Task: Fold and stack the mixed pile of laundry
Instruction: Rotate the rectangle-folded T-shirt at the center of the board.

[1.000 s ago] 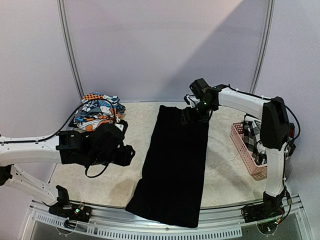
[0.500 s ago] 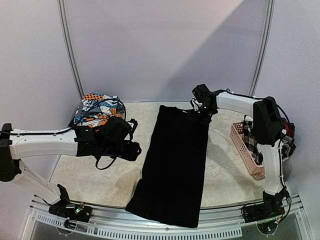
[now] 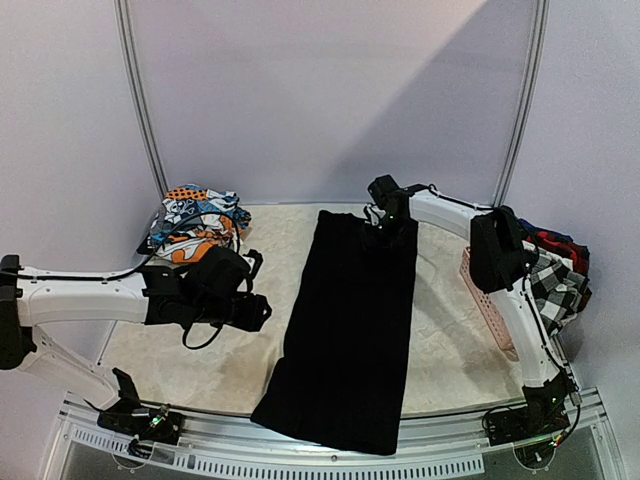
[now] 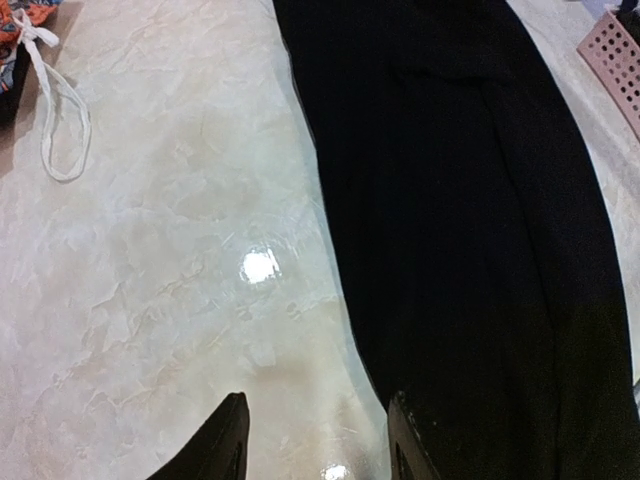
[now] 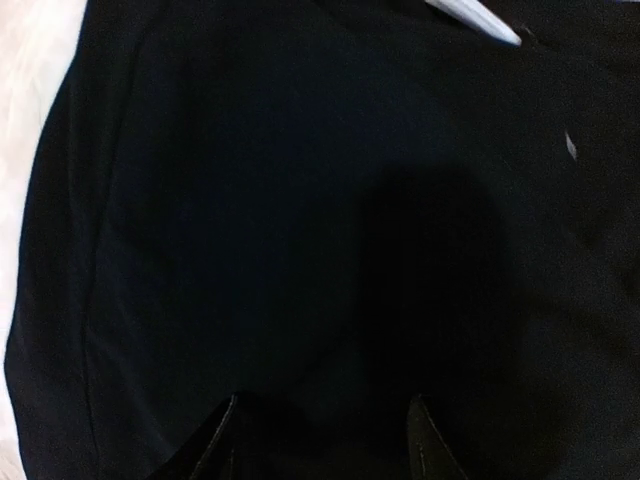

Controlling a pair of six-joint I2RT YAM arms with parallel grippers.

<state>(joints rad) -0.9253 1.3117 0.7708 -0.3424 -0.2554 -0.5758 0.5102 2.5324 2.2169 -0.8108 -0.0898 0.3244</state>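
**Two arms square up to a black garment.** We see the left hand (image 4: 318, 440) low over the bare bench (image 4: 160, 250). Its two fingers are spread with nothing between them, and one fingertip sits right at the garment's long 9 o'clock edge. We judge it is placed there to take that edge of the black garment (image 4: 470, 250) for a lengthwise fold.

At the far end the right hand (image 5: 322, 440) hangs close above the same cloth. Its fingers are parted and, so far as the dark fabric lets us tell, clasp nothing. From above it sits at the garment's 12 o'clock end, toward the 1 o'clock corner. That looks like a position for pinning or lifting the top hem while the other arm works the side.

The garment lies flat as a long strip down the middle of the bench, from 12 o'clock to 6 o'clock. Its lower end drapes over the near edge, apparently spread out to be folded first.

The rest of the laundry lies apart. Orange, blue and white printed pieces (image 3: 195, 222) are heaped at 10 o'clock, with a white drawstring (image 4: 55, 120) trailing onto the bench. At 3 o'clock a checked garment (image 3: 550, 285) and a red-and-navy piece (image 3: 552, 239) spill from the pink basket (image 3: 487, 300). No folded stack shows, so we judge the task barely begun.
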